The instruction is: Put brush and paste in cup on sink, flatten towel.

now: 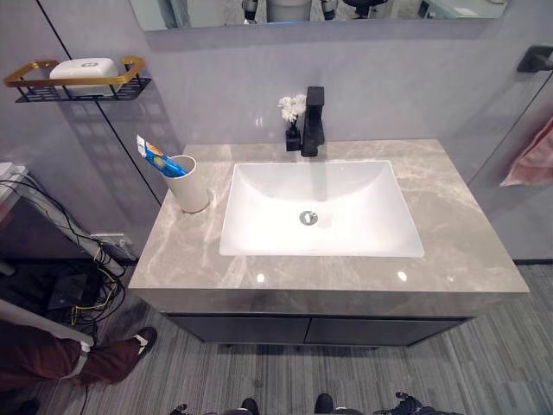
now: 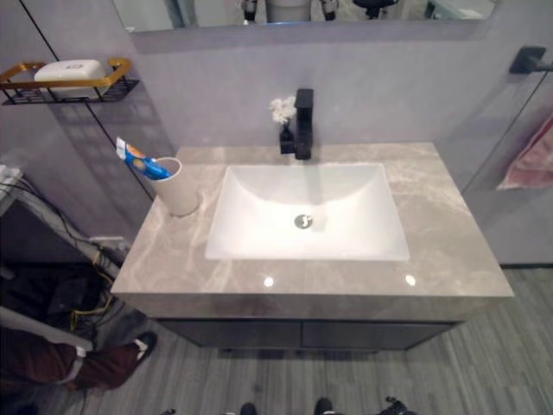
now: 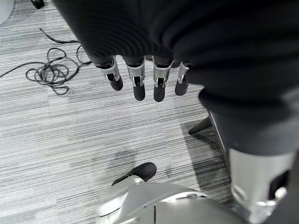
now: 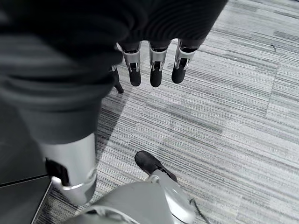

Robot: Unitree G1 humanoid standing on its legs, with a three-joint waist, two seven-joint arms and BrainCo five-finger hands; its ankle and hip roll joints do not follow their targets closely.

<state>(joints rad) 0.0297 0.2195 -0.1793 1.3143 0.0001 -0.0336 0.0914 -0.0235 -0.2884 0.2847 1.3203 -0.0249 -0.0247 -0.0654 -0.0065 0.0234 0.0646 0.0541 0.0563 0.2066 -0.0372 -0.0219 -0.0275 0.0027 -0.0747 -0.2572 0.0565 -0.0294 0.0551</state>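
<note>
A white cup [image 1: 190, 183] stands on the grey marble counter [image 1: 467, 233], left of the white basin [image 1: 363, 233]. A blue, white and orange paste tube [image 1: 158, 159] leans out of the cup toward the left. A pink towel [image 1: 533, 157] hangs on the right wall under a black holder [image 1: 537, 59]. My left hand [image 3: 135, 81] hangs low over the carpet with its fingers straight and nothing in it. My right hand [image 4: 156, 70] hangs the same way over the carpet, fingers relaxed and empty. Both are far from the counter.
A black tap [image 1: 312, 121] with a small white flower [image 1: 292, 108] beside it stands behind the basin. A gold-rimmed wall shelf [image 1: 82, 85] with a white soap dish hangs at the upper left. Cables and a person's leg [image 1: 52, 354] lie left of the cabinet.
</note>
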